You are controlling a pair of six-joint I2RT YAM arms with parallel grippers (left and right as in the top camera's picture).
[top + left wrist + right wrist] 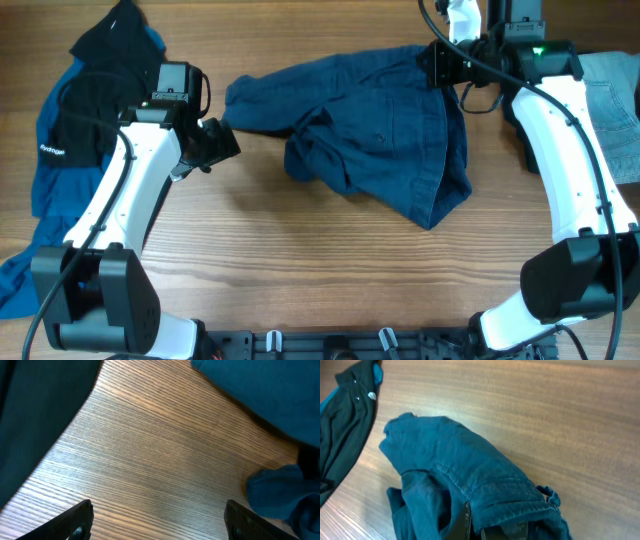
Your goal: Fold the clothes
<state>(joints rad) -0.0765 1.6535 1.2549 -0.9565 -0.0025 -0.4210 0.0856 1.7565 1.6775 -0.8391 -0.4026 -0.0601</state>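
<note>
Shorts [380, 130]: dark navy, woven, lying crumpled across the upper middle of the overhead view on the wooden surface [320, 270]. One leg stretches out to the left; the bulk of the heap sags toward the lower right. Stitched seams show on the cloth.

Left jaws: wide apart, nothing between them. The left wrist view shows both fingertips [75, 520] at the bottom edge with bare wood grain across the gap. A fold of the shorts [280, 495] lies just beside the right-hand fingertip; contact cannot be told. Overhead, these jaws sit just beside the left tip of the stretched leg, with the left arm [130, 200] running up from the lower left.

Right jaws: closed, at the upper right edge of the shorts in the overhead view. In the right wrist view, shorts cloth [470, 475] is bunched around the fingers [466, 521] at the bottom edge, with a stitched hem draped over them; they are pinched on that fabric.

Jacket [90, 110]: black and royal blue with a small white logo, heaped at the far left, partly under the left arm.

Jeans [615, 110]: light-blue denim at the right edge, partly behind the right arm [570, 160].
</note>
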